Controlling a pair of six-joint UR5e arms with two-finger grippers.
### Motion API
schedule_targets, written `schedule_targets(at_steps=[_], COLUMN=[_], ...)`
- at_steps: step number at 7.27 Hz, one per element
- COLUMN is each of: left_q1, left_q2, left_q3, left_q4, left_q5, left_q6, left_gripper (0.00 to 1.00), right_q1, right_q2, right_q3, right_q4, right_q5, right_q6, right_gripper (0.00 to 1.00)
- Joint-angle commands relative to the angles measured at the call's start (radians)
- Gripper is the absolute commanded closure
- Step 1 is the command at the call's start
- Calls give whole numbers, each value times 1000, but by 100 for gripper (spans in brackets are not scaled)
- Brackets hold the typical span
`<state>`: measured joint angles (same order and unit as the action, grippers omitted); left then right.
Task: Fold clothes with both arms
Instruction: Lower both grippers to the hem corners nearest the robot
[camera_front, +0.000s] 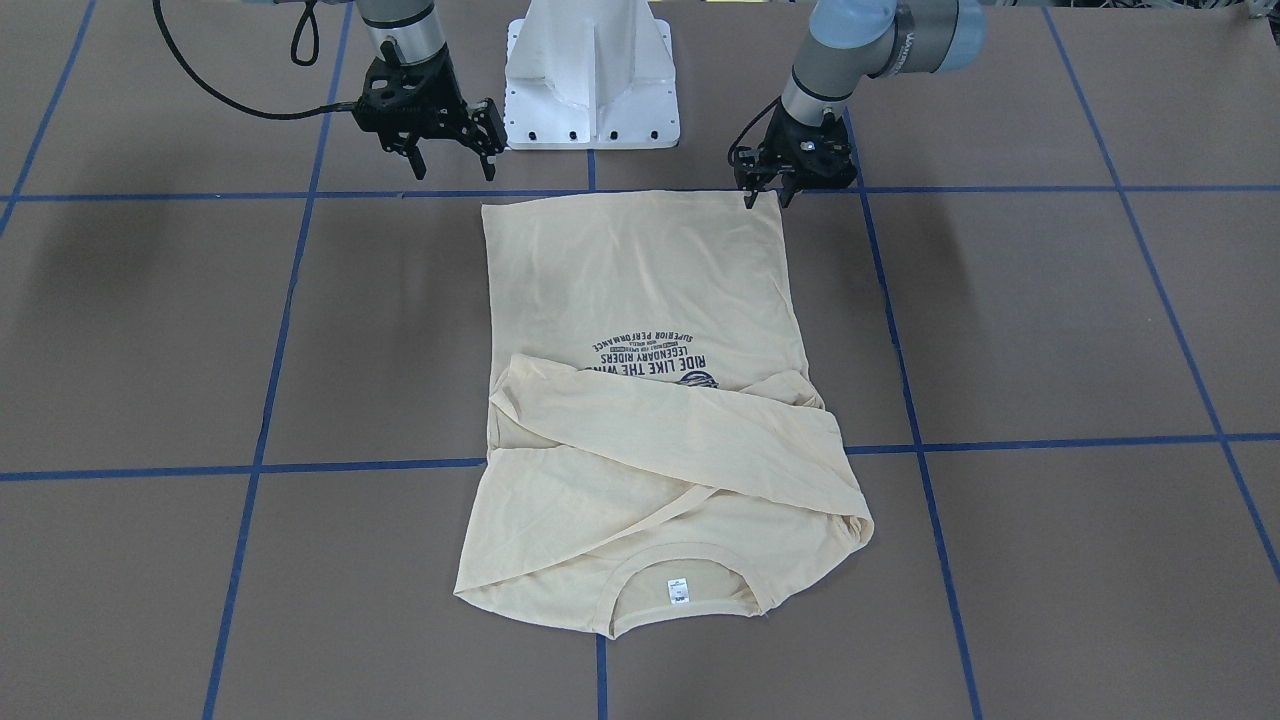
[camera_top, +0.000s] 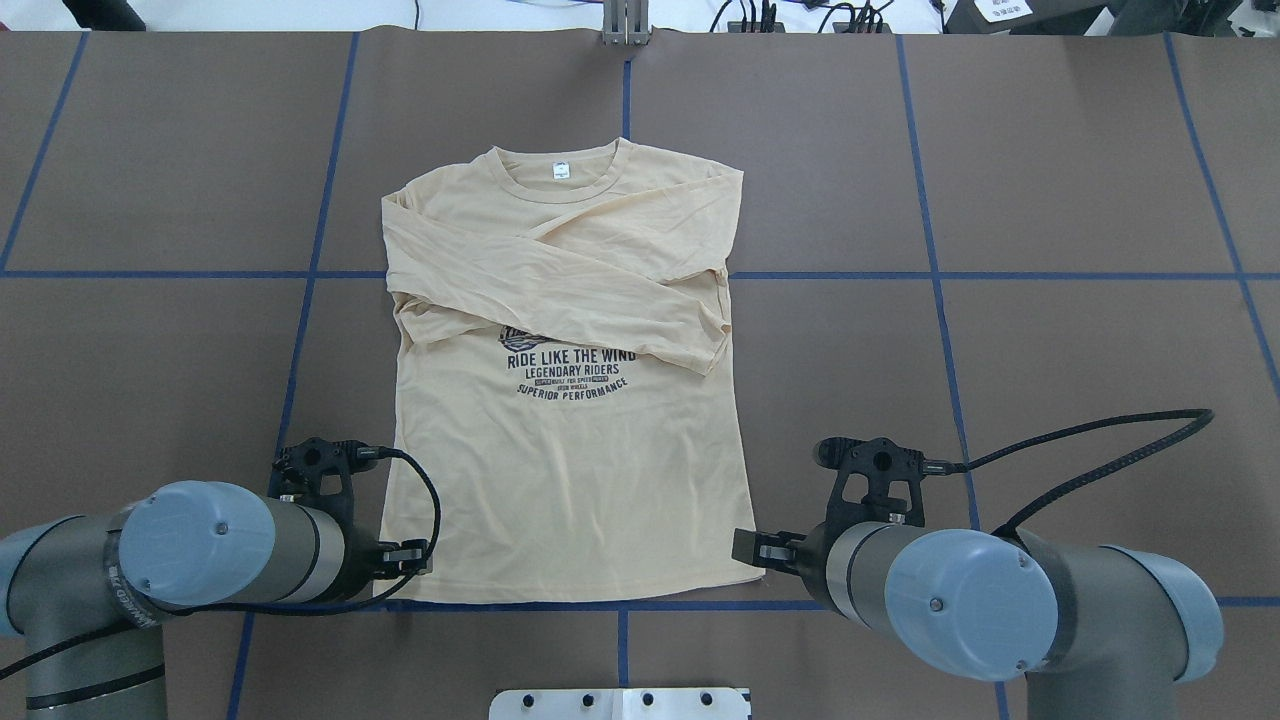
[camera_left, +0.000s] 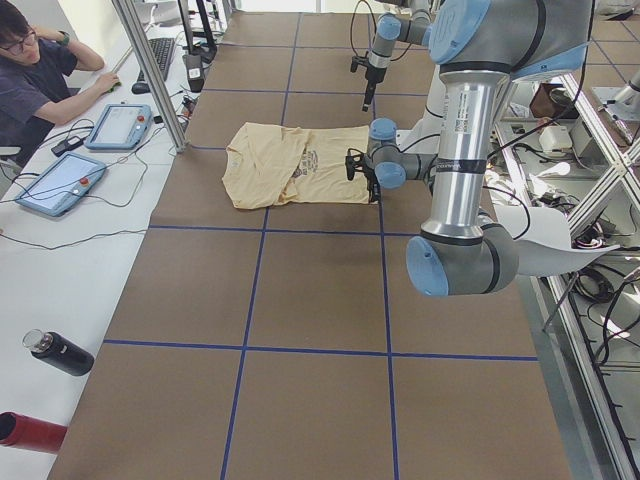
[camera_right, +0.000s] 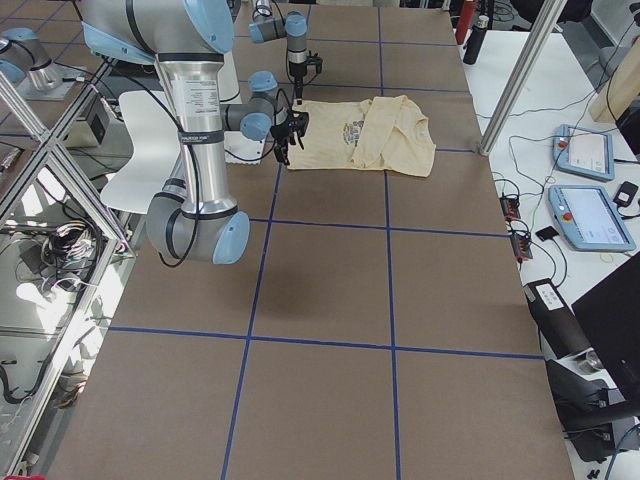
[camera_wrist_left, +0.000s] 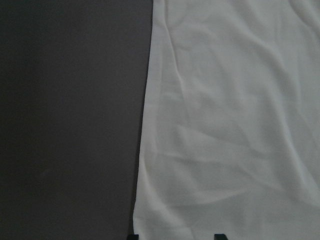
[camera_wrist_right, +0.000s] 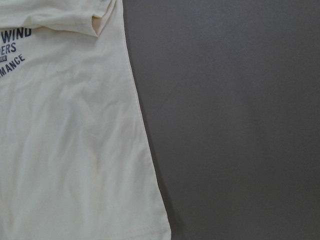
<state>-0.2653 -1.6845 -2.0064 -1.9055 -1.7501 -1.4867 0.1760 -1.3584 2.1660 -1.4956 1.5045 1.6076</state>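
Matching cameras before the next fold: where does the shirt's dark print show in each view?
Front-facing: print, upside down at the middle of the shirt, partly under the sleeves.
Overhead: centre, just below the crossed sleeves.
Left side: small dark patch, upper middle.
Right side: small dark patch, top middle.
Left wrist: not in it.
Right wrist: letter ends, upper left edge.
Shared landmark: the crossed sleeves.

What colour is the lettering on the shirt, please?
Dark navy lettering, clearest in the overhead view.

You can read the T-shirt (camera_top: 565, 480) chest print (camera_top: 570, 372): "RIDE LIKE THE WIND", "LEGENDARY RIDERS", "SUPERIOR PERFORMANCE". The small line between them is too fine to read, as is the white neck label (camera_top: 560, 171) at the far edge.
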Motion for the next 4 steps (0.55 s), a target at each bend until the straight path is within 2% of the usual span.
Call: schedule_targets(at_steps=[1, 2, 4], left_q1=[11, 12, 20], left_q2=[6, 6, 9], left_q3=[0, 0, 0], left_q4=[0, 0, 2], left_q5=[0, -2, -2], left_q6=[-1, -3, -3], left_gripper=[48, 50, 62], right_q1=[-4, -6, -12], right_q2=[-2, -2, -4], right_q3=[0, 0, 0], right_q4=[0, 0, 0], right_q5=[-7, -7, -7], right_q6=[0, 0, 0], right_gripper=[0, 0, 0])
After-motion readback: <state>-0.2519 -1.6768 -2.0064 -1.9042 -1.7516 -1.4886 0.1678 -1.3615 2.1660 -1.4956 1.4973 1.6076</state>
